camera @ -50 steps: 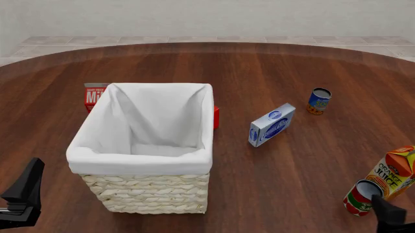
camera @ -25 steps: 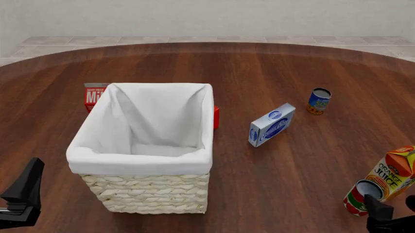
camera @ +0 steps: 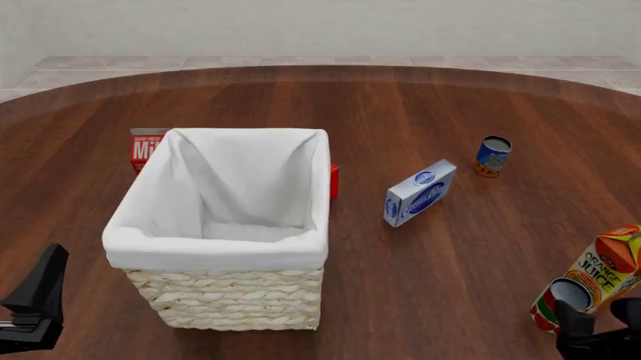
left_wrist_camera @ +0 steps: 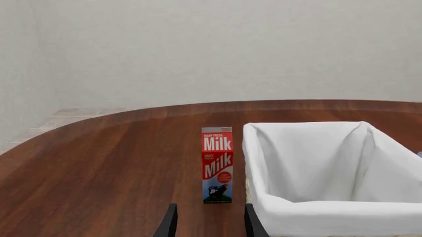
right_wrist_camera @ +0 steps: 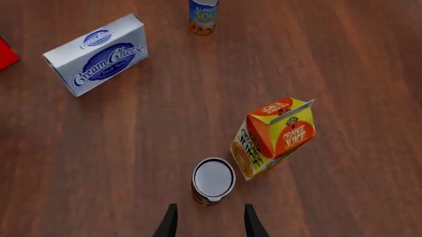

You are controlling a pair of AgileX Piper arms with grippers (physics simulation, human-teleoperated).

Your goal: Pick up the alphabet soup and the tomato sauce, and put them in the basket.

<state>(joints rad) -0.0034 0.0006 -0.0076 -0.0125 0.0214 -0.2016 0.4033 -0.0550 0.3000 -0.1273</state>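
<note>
Wood table (camera: 421, 112) was our surface; we had the right gripper (right_wrist_camera: 205, 222) above the tomato sauce (right_wrist_camera: 213, 180), fingers apart for its width, can tight against the orange juice carton (right_wrist_camera: 274, 136); alphabet soup (camera: 492, 156) further out, basket (camera: 225, 251) empty, left gripper (left_wrist_camera: 205, 224) also parted

Even bright render light, soft faint shadows, sharp throughout, no glare

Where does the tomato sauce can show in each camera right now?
Front view: tomato sauce at the lower right edge, against the orange juice carton.
Right wrist view: tomato sauce low in the middle, just ahead of the right gripper.
Left wrist view: not in it.
Shared landmark: orange juice carton.
</note>
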